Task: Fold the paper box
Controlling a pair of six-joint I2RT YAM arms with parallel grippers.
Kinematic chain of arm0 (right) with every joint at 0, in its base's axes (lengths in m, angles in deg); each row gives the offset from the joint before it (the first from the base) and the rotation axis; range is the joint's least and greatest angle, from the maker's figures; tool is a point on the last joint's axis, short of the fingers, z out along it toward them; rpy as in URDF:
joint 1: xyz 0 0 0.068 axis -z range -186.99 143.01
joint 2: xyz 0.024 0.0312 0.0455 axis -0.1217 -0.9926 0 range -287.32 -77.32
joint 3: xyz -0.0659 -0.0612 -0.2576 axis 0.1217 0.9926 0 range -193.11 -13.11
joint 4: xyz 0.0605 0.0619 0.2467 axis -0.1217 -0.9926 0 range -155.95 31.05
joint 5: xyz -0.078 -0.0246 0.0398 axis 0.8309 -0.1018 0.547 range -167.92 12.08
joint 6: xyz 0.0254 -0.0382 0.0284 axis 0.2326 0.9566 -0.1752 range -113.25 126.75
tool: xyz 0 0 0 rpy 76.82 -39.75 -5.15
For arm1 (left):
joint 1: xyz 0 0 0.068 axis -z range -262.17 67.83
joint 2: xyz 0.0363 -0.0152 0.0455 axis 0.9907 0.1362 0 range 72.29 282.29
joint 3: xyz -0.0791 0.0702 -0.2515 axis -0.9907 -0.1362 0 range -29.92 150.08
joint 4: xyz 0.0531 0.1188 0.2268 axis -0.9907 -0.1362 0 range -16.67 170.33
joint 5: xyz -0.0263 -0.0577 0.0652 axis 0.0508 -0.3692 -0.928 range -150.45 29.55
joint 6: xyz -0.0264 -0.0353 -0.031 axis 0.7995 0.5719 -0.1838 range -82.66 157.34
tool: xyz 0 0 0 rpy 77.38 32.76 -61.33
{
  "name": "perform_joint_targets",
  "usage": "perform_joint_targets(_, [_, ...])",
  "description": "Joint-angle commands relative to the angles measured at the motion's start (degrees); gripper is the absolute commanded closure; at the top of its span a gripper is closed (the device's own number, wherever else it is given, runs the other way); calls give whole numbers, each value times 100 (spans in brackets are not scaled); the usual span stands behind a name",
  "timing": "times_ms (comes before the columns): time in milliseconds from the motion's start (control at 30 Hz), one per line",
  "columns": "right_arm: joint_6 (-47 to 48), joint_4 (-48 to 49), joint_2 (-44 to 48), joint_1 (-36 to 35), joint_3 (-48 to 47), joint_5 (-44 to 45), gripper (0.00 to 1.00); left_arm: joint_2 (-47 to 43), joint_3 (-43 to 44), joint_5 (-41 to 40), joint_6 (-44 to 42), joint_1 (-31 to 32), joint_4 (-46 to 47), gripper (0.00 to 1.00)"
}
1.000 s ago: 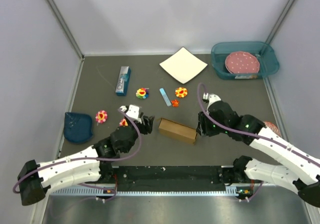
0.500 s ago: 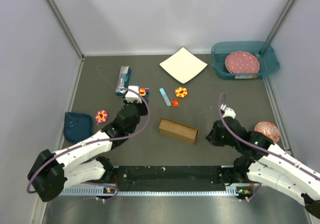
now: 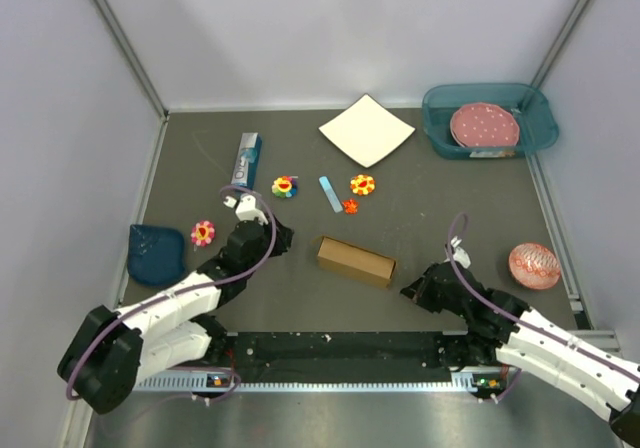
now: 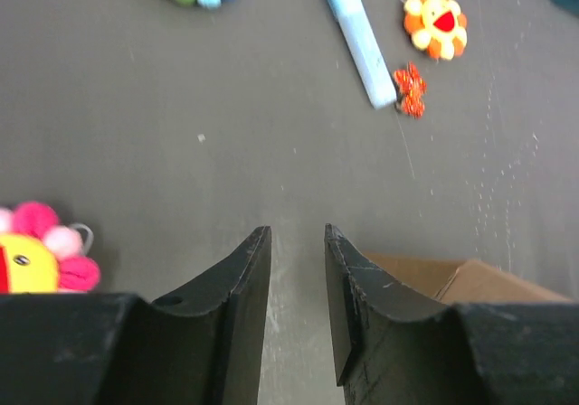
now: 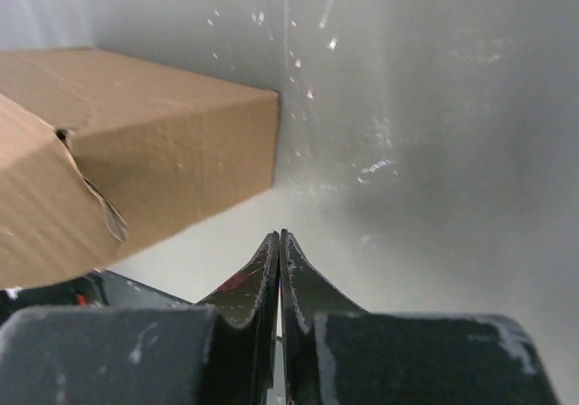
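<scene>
The paper box (image 3: 355, 261) lies partly folded in the middle of the table (image 3: 450, 198), the left gripper (image 4: 297, 233) a little open and empty, the right gripper (image 5: 279, 238) pinched together on nothing, but folding isn't done yet: an end flap is still open.

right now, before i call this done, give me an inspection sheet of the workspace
surface: dark grey table, pale specks
job's things: paper box partly folded, an end flap still open, lying flat, ungripped; small gap at an end-flap corner
clutter: white sheet, blue carton, flower toys, blue strip, dark blue pouch, pink round object, teal bin holding dotted plate
grippers: left gripper open, empty; right gripper shut, empty; both apart from the box
cables: purple cable looping over each arm, clear of the box
surroundings: pale walls, metal corner posts; nothing else seen
</scene>
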Motion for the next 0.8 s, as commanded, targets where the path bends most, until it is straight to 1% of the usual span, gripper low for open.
perform_joint_targets(0, [-610, 1241, -80, -34, 173, 232, 100, 155, -267, 826, 748, -38, 950, 64])
perform_joint_targets(133, [-839, 1558, -344, -42, 331, 224, 100, 578, -398, 1054, 1003, -38, 1302, 65])
perform_joint_targets(200, [-935, 1918, -476, -34, 436, 57, 100, 815, -408, 1142, 1056, -38, 1416, 65])
perform_joint_targets(333, [-1137, 2209, -591, -42, 647, -242, 100, 1106, -259, 1301, 1003, -38, 1373, 66])
perform_joint_targets(500, [-1191, 2323, -441, -42, 788, -269, 100, 1115, -267, 1205, 977, -38, 1338, 66])
perform_joint_targets(600, [-1279, 2674, -599, -42, 981, -374, 100, 1045, -285, 1187, 951, -38, 1241, 65])
perform_joint_targets(667, [-1366, 3103, -836, -42, 1060, -479, 100, 958, -311, 1170, 942, -38, 1188, 65])
perform_joint_targets(767, [-1375, 3334, -1240, -42, 1087, -506, 100, 817, -381, 1099, 924, -38, 1118, 65])
